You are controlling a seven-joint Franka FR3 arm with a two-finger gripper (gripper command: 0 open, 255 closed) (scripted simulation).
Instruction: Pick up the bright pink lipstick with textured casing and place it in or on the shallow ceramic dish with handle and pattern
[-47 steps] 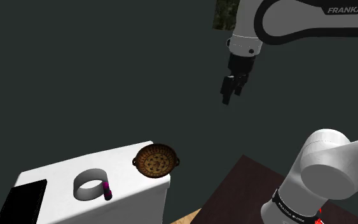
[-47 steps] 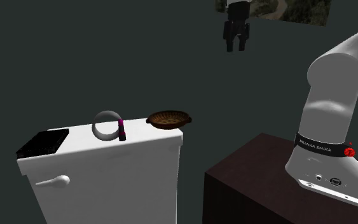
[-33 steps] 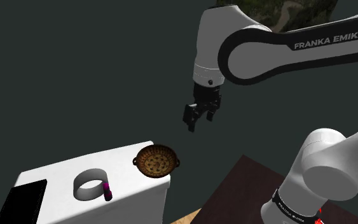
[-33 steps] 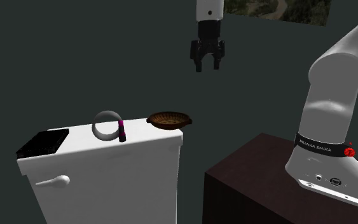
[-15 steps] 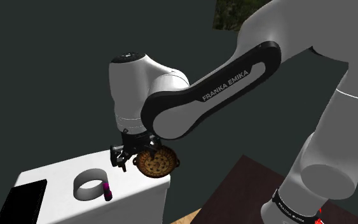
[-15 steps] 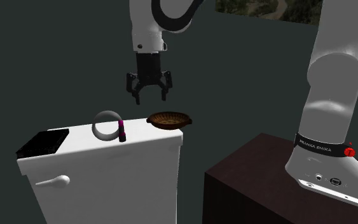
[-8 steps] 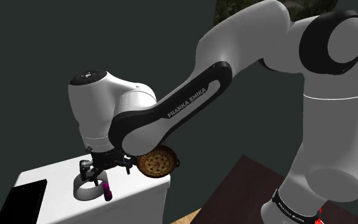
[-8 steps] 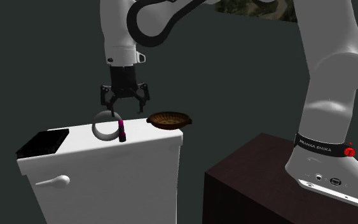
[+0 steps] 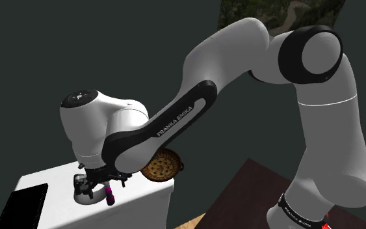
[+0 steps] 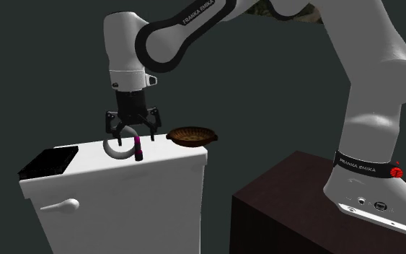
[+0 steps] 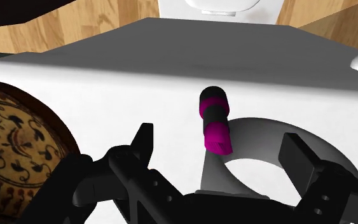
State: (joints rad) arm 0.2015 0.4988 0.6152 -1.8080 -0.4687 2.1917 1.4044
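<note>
In the shoulder view, at the lower left of the frame, the end effector (image 9: 97,187) hangs low over the white tank lid (image 9: 51,179). The pink lipstick (image 9: 110,194) stands just under it.

In the second exterior view the lipstick (image 10: 138,148) is upright, its long axis vertical, touching a grey ring (image 10: 111,151). The patterned dish (image 10: 191,135) lies to its right. The open fingers stand on either side of its top.

In the wrist view the lipstick (image 11: 214,121) is between the spread fingers (image 11: 142,143), which do not touch it. I judge a straight descent suits.
</note>
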